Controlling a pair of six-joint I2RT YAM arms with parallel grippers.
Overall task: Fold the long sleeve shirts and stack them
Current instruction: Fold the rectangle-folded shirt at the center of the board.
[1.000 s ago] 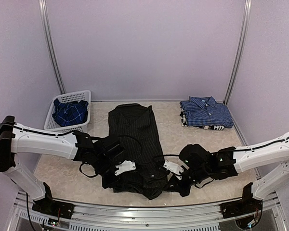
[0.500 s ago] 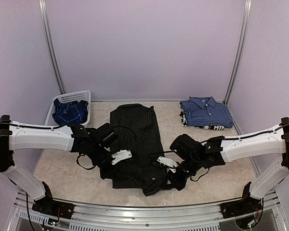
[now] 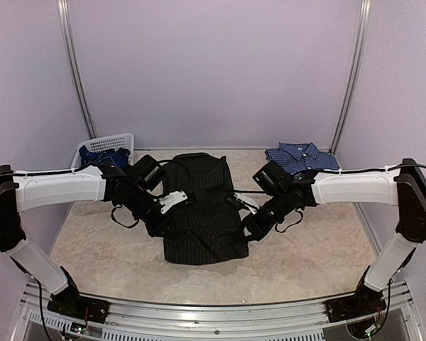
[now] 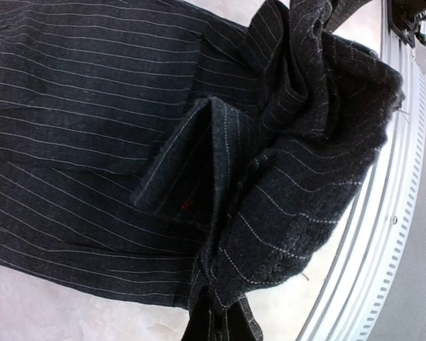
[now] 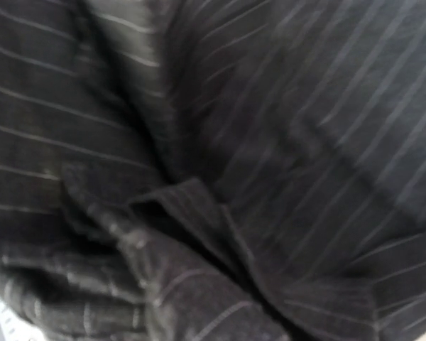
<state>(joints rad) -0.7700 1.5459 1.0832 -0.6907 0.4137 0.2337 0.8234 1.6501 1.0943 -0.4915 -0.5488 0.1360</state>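
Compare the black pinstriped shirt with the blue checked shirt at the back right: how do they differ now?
The black pinstriped shirt lies long in the middle of the table, only partly folded; the blue checked shirt is a compact folded packet. The left hand and right hand grip the black pinstriped shirt's near end; nothing touches the blue checked shirt. One is dark with thin pale stripes, the other blue and white. Both are cloth shirts.

The pinstriped shirt (image 3: 199,220) lies at the centre of the table (image 3: 106,252). At ten o'clock stands the basket (image 3: 112,138), the plaid shirt (image 3: 99,153) in it; at two o'clock, the checked shirt (image 3: 299,153).
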